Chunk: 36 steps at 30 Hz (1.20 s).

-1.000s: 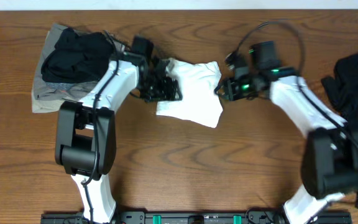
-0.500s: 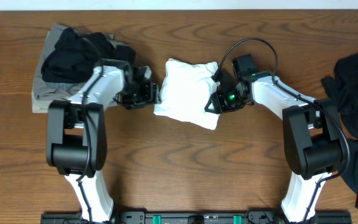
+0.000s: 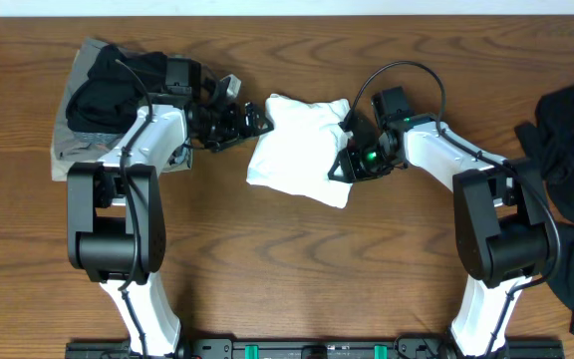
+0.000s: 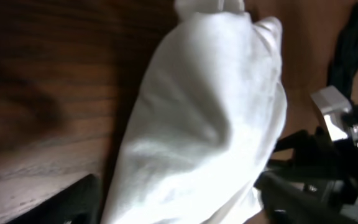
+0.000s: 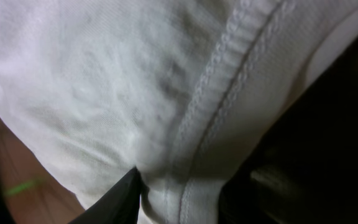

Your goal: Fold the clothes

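On my overhead view the white T-shirt (image 3: 302, 150) lies bunched into a rough block at the upper middle of the frame, flat on the bench (image 3: 297, 269), with a tool at each side of it. The left tool (image 3: 245, 118) sits at the shirt's upper left corner, just above the cloth edge. Its jaws stand wide: in the left wrist view one of the fingers (image 4: 73, 202) shows at the lower left and its partner at the lower right, with the white cloth rising between and beyond them, and I see no pinch on it. The right tool (image 3: 345, 165) is at the shirt's right edge, and its part-open fingers are around the cloth, not yet closed on it. In the right wrist view the stitched hem (image 5: 229, 81) runs down into the narrow gap, with a dark fingertip (image 5: 114, 199) pressed against the gathered fabric at the lower left. No print shows on the shirt from any camera. In the upper left of the overhead frame a black garment (image 3: 118, 90) is heaped on a grey-khaki garment (image 3: 68, 155), just beside the left arm. Another dark garment (image 3: 571, 130) lies at the right edge, well apart from the shirt.
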{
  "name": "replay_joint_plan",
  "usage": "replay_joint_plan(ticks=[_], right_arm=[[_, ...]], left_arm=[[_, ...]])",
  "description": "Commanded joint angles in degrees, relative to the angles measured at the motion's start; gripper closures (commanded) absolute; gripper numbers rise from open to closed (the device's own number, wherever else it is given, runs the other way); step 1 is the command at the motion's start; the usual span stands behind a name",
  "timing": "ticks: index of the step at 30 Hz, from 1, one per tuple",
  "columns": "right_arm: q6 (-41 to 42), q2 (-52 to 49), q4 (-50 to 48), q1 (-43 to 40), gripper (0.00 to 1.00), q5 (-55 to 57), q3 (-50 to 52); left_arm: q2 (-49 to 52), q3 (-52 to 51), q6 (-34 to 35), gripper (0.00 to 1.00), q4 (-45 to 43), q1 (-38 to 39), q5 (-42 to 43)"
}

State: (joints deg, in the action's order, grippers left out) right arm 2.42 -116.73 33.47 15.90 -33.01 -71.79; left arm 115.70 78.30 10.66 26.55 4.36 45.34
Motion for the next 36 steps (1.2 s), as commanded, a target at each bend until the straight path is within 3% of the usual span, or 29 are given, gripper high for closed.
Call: replay_joint_plan(ticks=[1,5,9,13,16,18,23,26,36], right_arm=[[-1.2,2.4,0.6,-0.1,0.63,1.7,0.1],[-3.6,10.6,-0.7,-0.3,0.63,3.5,0.1],[-5.9,17.2,-6.8,0.0,0.67,6.6,0.1],[-10.9,16.9,-13.5,0.7,0.75,6.7,0.1],[-10.8,13.3,-17.3,0.7,0.81,6.7,0.1],[-9.4,10.0,-20.1,0.7,0.85,6.7,0.1],[-8.0,2.9,-26.7,0.6,0.85,6.7,0.1],[-8.0,-0.1,-28.6,0.5,0.85,6.7,0.1],[-8.0,-5.1,-20.3,0.5,0.9,13.0,0.1]], left_arm=[[-2.1,0.3,0.8,0.21,0.4,0.2,1.8],[-4.4,0.4,0.8,0.22,2.6,-1.3,1.8],[-9.7,0.4,-0.6,0.35,4.4,-3.1,1.8],[-15.6,0.3,-4.4,0.59,6.5,-2.2,1.1],[-17.3,0.3,-6.2,0.8,9.8,0.7,-4.0],[-17.0,0.1,-6.4,0.87,12.2,3.4,-8.2],[-14.9,-2.1,-6.5,0.92,12.0,9.7,-10.4],[-12.1,-2.1,-4.1,0.94,12.0,12.2,-16.8],[0.2,-2.1,0.2,0.94,9.9,13.5,-19.0]])
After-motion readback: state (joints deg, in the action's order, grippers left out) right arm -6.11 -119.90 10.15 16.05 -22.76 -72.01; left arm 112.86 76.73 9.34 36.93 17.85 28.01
